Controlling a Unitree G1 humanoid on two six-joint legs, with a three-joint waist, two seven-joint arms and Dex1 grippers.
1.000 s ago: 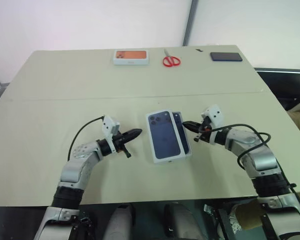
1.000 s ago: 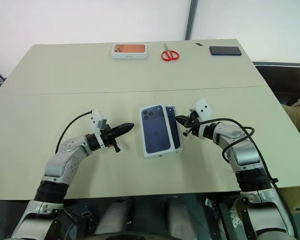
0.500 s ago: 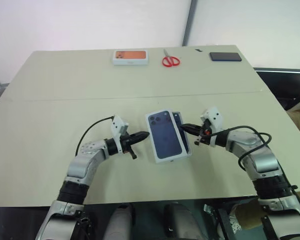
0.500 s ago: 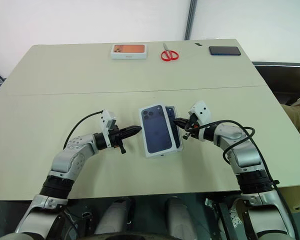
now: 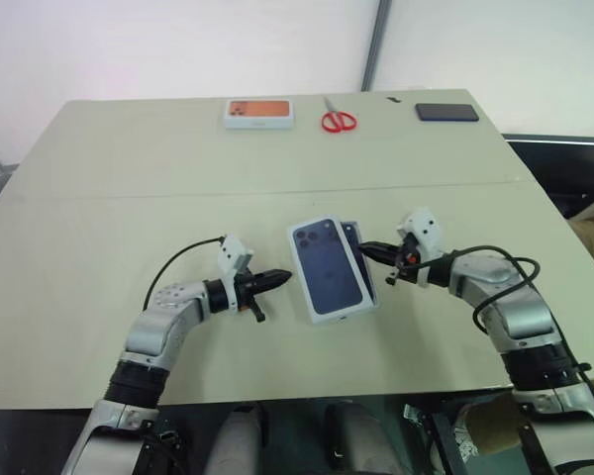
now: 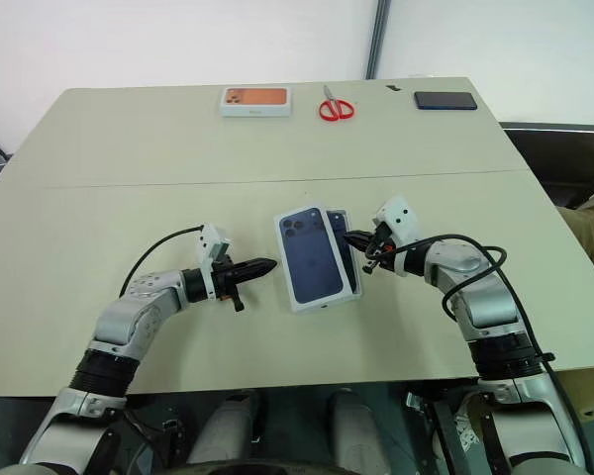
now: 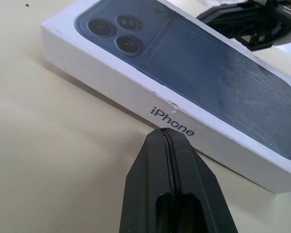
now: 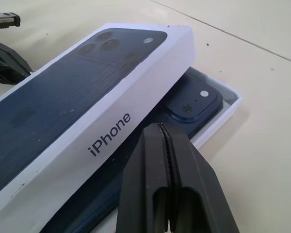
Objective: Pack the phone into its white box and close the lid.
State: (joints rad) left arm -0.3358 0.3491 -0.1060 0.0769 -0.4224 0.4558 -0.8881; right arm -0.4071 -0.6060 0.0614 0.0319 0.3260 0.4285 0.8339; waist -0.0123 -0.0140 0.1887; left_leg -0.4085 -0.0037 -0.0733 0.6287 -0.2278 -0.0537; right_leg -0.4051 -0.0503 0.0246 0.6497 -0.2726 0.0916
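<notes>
Desk [image 5: 99, 198], mid-width and nearer its front edge than its back: lid [image 5: 325, 269] — stiff, light white card with a printed dark phone on top — lay askew over the white box [image 8: 231, 104], leaving the phone [image 8: 191, 104] partly uncovered on the right; it was likely best nudged at its long side walls rather than pinched. Left gripper [image 5: 269, 281] — fingers together, pointed at the lid's left wall, just short of it; right gripper [image 5: 374, 250] likewise pressed together at the right side, both forearms low and angled inward.

Closed right gripper [image 8: 161, 127] rises at bottom centre; the lid [image 8: 87, 111] lies skewed over the phone [image 8: 194, 102] in the white box [image 8: 231, 106].
</notes>
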